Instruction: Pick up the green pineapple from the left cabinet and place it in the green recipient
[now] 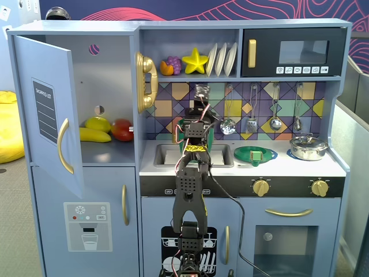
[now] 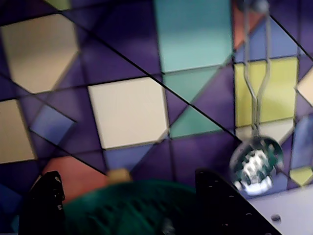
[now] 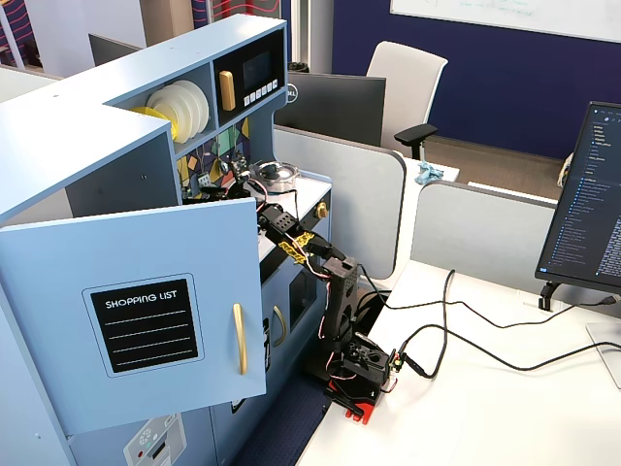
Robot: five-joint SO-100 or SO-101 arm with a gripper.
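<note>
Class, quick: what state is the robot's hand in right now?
Hand: appears open above the green recipient; nothing visibly gripped, though the view is blurry.

1 fixed view faces the pale-blue toy kitchen unit (image 1: pixel 242 173) head-on from mid height, near enough that it fills the picture, with the black jointed arm (image 1: pixel 190 190) rising at centre. Another fixed view stands off to the side and higher, looking down along the kitchen front past the open pale-blue door with its dark shopping-list label (image 3: pixel 146 325), taking in the white desk (image 3: pixel 505 408) too. The wrist view looks very close at the purple patterned tile backsplash (image 2: pixel 127 112). Both fixed views share the arm and door.
</note>
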